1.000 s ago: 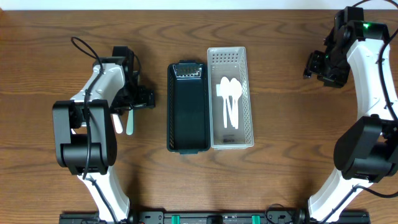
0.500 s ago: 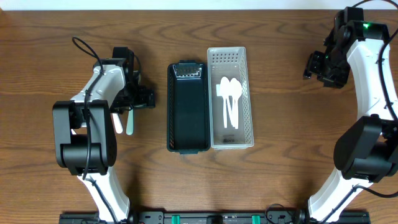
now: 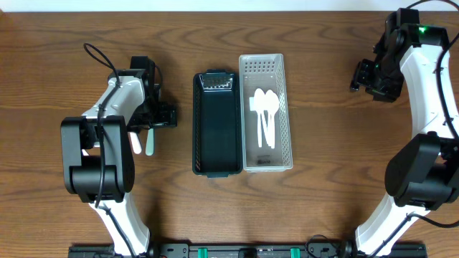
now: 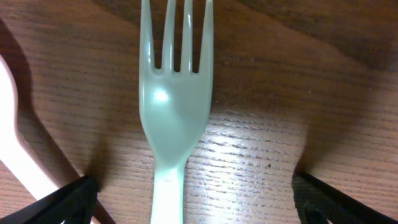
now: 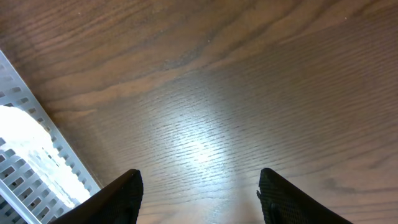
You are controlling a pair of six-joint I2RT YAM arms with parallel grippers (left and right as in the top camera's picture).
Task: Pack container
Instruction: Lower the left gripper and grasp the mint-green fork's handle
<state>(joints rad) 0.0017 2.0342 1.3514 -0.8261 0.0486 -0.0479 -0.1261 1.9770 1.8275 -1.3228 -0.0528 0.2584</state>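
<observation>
A mint-green plastic fork [image 4: 176, 106] lies flat on the wooden table, tines pointing away in the left wrist view. My left gripper [image 4: 196, 211] is low over it and open, one black finger [image 4: 62, 205] on each side of the handle and well apart from it. From above, the fork [image 3: 150, 145] and a pale pink utensil [image 3: 135, 142] stick out below the left gripper [image 3: 151, 127]. The dark green container [image 3: 216, 165] lies at the centre with nothing in it. My right gripper [image 3: 367, 77] hovers at the far right, open, with only bare wood between its fingers [image 5: 112, 199].
A white perforated basket [image 3: 247, 107] holding white spoons [image 3: 264, 115] stands right against the container's right side; its corner [image 5: 31, 155] shows in the right wrist view. The pink utensil [image 4: 18, 149] lies just left of the fork.
The left wrist has edged very slightly toward the near side over the fork. The right arm has not moved.
</observation>
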